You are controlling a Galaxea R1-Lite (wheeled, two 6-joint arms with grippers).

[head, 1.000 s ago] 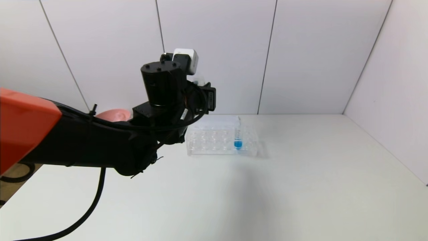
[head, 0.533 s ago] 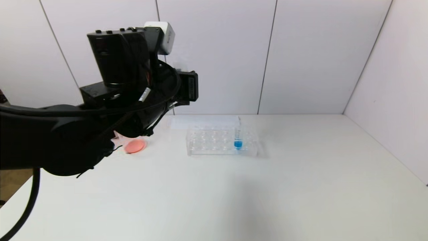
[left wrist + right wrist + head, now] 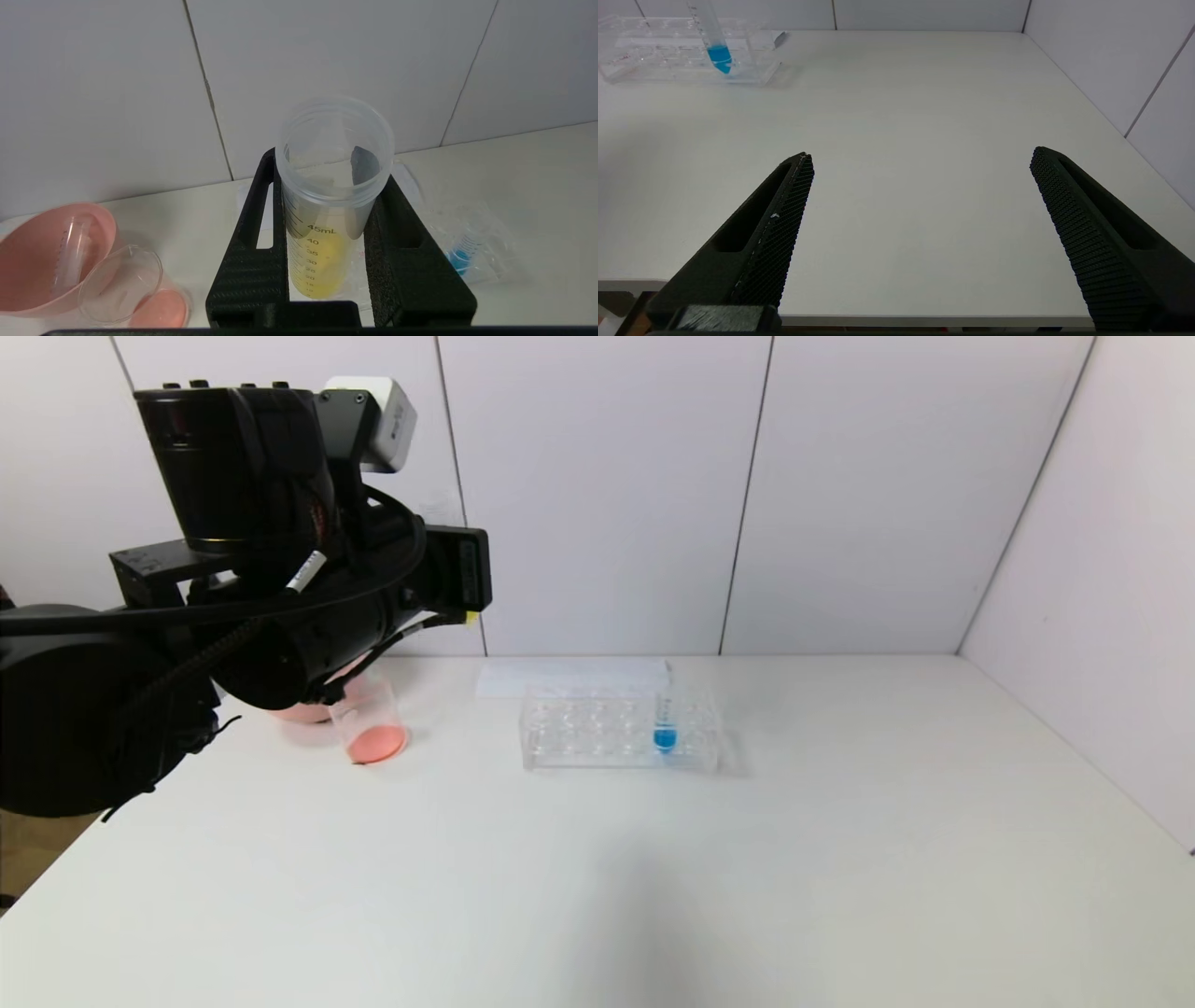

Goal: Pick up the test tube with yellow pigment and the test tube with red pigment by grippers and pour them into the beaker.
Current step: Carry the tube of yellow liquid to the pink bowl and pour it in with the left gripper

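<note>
My left gripper (image 3: 329, 168) is shut on the test tube with yellow pigment (image 3: 322, 261); the yellow liquid sits at the tube's lower end below my fingers and its open mouth points up. In the head view the left arm (image 3: 261, 569) is raised at the left and hides its fingers. The beaker (image 3: 367, 719) stands on the table below it, with red-orange liquid in its bottom (image 3: 159, 310). A clear tube (image 3: 70, 252) with no colour showing lies in the pink bowl (image 3: 28, 261). No tube holding red pigment is in view. My right gripper (image 3: 922, 154) is open with nothing between its fingers.
A clear tube rack (image 3: 597, 728) stands mid-table near the back wall and holds a blue-tipped tube (image 3: 665, 728). The pink bowl (image 3: 299, 712) sits behind the beaker at the left. White walls close the table at the back and right.
The left arm has swung left and upward with the yellow tube in its grip, uncovering the beaker. The rack and blue tube have not moved.
</note>
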